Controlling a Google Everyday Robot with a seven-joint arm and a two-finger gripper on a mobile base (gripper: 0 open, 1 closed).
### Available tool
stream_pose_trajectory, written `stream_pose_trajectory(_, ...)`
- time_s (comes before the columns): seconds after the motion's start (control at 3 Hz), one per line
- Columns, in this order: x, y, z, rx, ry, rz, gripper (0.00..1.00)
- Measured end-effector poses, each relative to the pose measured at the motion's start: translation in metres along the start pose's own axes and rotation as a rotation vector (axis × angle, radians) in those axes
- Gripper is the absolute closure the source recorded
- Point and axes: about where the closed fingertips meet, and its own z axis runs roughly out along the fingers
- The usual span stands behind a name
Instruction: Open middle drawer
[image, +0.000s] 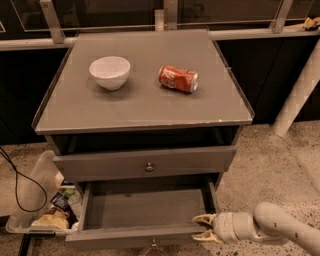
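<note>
The middle drawer (145, 210) is pulled out under the grey cabinet's top drawer, and its plain grey inside shows. Its slim front (125, 238) lies near the bottom edge, with the small knob (154, 245) partly cut off. My gripper (196, 228) is at the right end of that drawer front, low at the right. Its cream fingers (202, 218) are spread open and point left at the drawer's front right corner, holding nothing. The lowest drawer is out of view.
The taller top drawer front (145, 162) with its knob (149, 167) is nearly shut. On the cabinet top (145, 105) are a white bowl (110, 72) and a red can (178, 79) on its side. A clear bin of litter (42, 210) and a black cable (20, 185) are at the left.
</note>
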Motion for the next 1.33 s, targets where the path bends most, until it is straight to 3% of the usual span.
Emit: stream_pose_trajectory(1.33,-0.0001,0.0038,-0.0013,-0.009,0.005,-0.002,1.00)
